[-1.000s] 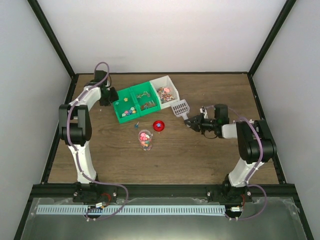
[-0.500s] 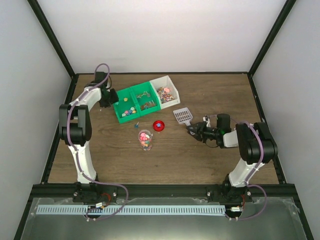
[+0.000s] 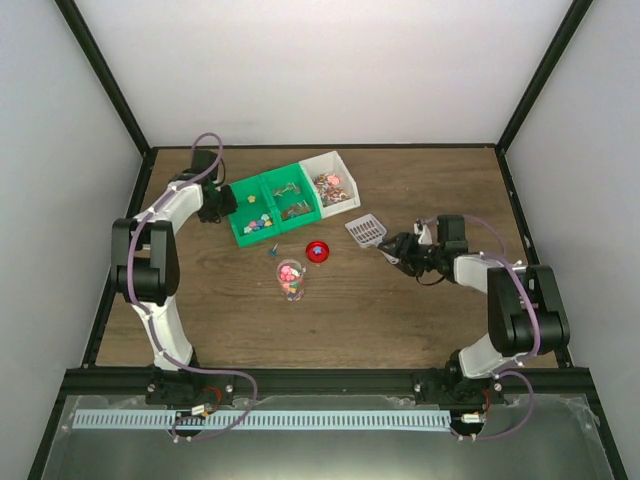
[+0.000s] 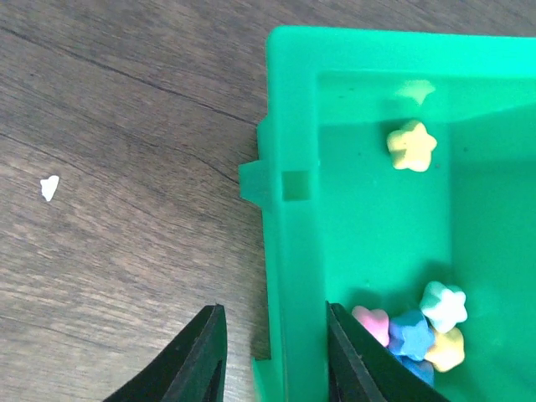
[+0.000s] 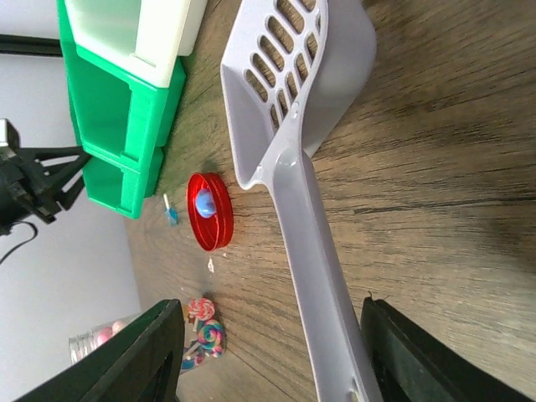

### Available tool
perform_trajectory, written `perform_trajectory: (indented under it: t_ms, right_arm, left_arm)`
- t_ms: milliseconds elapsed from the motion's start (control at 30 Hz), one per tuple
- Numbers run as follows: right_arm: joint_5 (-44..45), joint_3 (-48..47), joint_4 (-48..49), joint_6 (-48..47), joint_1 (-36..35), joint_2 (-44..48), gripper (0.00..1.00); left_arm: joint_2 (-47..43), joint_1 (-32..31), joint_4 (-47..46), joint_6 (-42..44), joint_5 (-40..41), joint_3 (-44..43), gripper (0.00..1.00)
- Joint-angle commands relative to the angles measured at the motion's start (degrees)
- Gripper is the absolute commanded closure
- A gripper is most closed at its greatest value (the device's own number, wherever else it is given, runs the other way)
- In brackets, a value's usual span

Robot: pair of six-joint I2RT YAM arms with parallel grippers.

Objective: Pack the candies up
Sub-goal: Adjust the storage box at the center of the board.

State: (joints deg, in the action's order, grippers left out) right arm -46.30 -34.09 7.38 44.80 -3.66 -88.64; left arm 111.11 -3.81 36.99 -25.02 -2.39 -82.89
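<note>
Small star-shaped candies (image 4: 414, 328) in pink, blue, yellow and white lie in the left compartment of the green bin (image 4: 293, 126), and one yellow one (image 4: 411, 145) lies apart from them. My left gripper (image 4: 272, 356) is open astride the bin's left wall (image 3: 232, 212). Its inner finger is against the wall and its outer finger stands clear of it. The grey slotted scoop (image 5: 293, 92) lies flat on the table (image 3: 366, 230). Its handle (image 5: 322, 310) runs between the wide-apart fingers of my open right gripper (image 5: 272, 311), untouched. A small clear jar (image 3: 290, 279) stands mid-table holding mixed sweets.
A round red lid (image 3: 317, 252) with a blue piece in it lies between jar and scoop. A white bin (image 3: 331, 182) with pink and brown pieces adjoins the green one. Swirl lollipops (image 5: 201, 328) stand in the jar. A small blue item (image 3: 274, 250) lies below the bin.
My right gripper moved the scoop a little, set it on the table and opened, letting it go. My left gripper's jaws have drawn in around the bin wall.
</note>
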Motion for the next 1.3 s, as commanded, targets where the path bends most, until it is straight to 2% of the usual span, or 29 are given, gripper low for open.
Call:
perform_trajectory:
  t_ms: [0,67,367,533,733,867,933,1133,1267]
  right_arm:
    - [6.20,-3.70,-12.79,-6.88,0.67,4.01,0.41]
    - [7.54,-4.70,-16.12,-7.68,0.67,6.19,0.40]
    - [9.93,-8.03,-24.66,-9.96,0.67,11.94,0.39]
    - [11.49,-7.40,-29.34,-12.20,0.67,14.08,0.27]
    - [10.57,-5.52,-31.61,-12.44,0.67,19.42,0.26]
    - [6.04,-5.69,-29.63,-11.07,0.67,20.75,0.38]
    - [5.49,-6.61,-29.27,-10.55,0.08,20.32,0.40]
    - [11.12,-11.93,-29.28,-9.64,-7.56,15.41,0.55]
    - [16.50,-17.36,-28.98,-8.79,-14.30,8.84,0.56]
  left_arm:
    - [-1.52,-0.32,-0.28,1.02,1.78,1.58,0.72]
    - [-1.51,-0.32,-0.38,1.19,1.41,1.51,0.80]
    - [1.13,-0.33,-0.10,5.32,-1.07,-1.21,0.96]
    - [2.72,-0.31,-0.19,7.28,-2.31,-3.11,0.96]
    - [7.69,-0.21,0.58,11.21,-3.33,-9.33,0.96]
    - [11.61,-0.12,1.14,13.46,-5.11,-13.83,0.96]
    - [12.60,-0.14,0.64,14.47,-5.57,-14.89,0.94]
    - [11.32,-0.14,-0.10,14.63,-4.39,-13.96,0.77]
    - [8.63,-0.14,-0.26,13.46,-5.39,-12.14,0.72]
